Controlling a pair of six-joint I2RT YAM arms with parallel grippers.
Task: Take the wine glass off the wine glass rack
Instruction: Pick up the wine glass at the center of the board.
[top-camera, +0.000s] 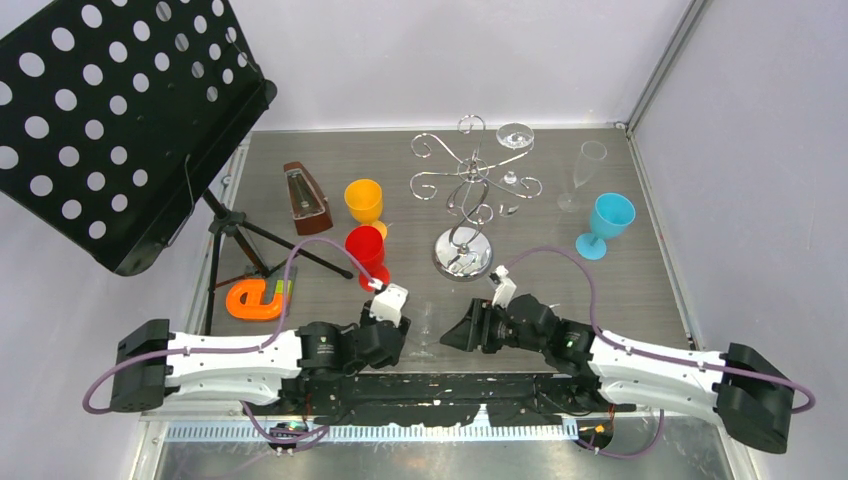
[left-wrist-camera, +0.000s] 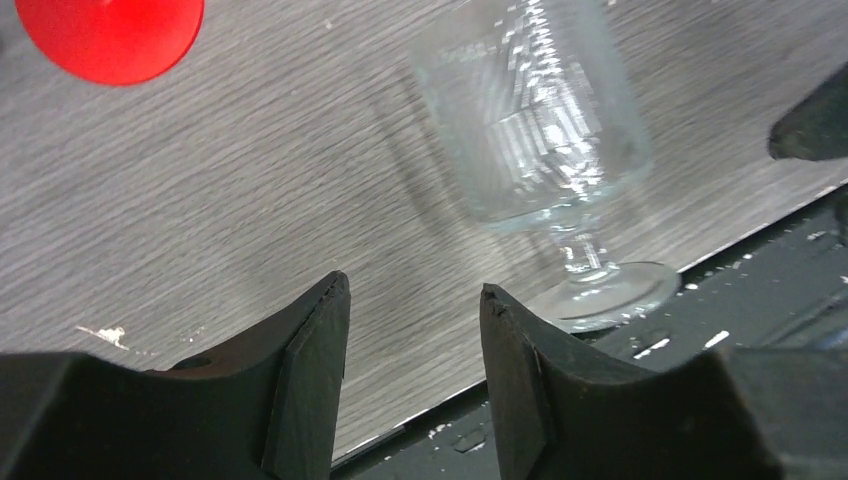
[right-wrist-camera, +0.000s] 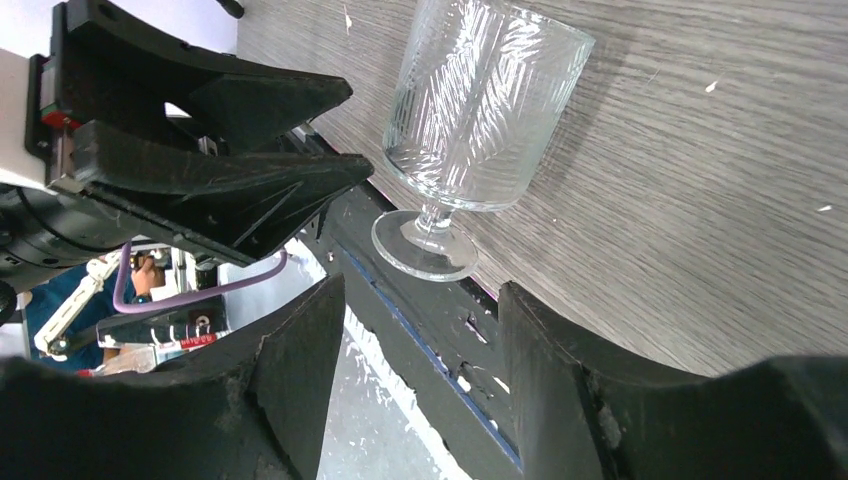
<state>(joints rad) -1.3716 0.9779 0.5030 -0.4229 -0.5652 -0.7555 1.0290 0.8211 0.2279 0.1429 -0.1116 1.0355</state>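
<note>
The chrome wine glass rack (top-camera: 468, 190) stands mid-table on its round mirrored base. One clear wine glass (top-camera: 515, 136) hangs upside down on its back right arm. A ribbed clear wine glass (top-camera: 425, 330) stands upright at the table's near edge; it also shows in the left wrist view (left-wrist-camera: 530, 110) and in the right wrist view (right-wrist-camera: 480, 100). My left gripper (top-camera: 403, 335) (left-wrist-camera: 412, 300) is open and empty, just left of this glass. My right gripper (top-camera: 452, 332) (right-wrist-camera: 420, 300) is open and empty, just right of it. Neither touches the glass.
A black music stand (top-camera: 120, 110) on a tripod fills the left. A metronome (top-camera: 305, 198), an orange cup (top-camera: 365, 200), a red cup (top-camera: 366, 248) and an orange curved piece (top-camera: 255, 298) lie left of the rack. A clear flute (top-camera: 590, 170) and a blue goblet (top-camera: 605, 222) stand right.
</note>
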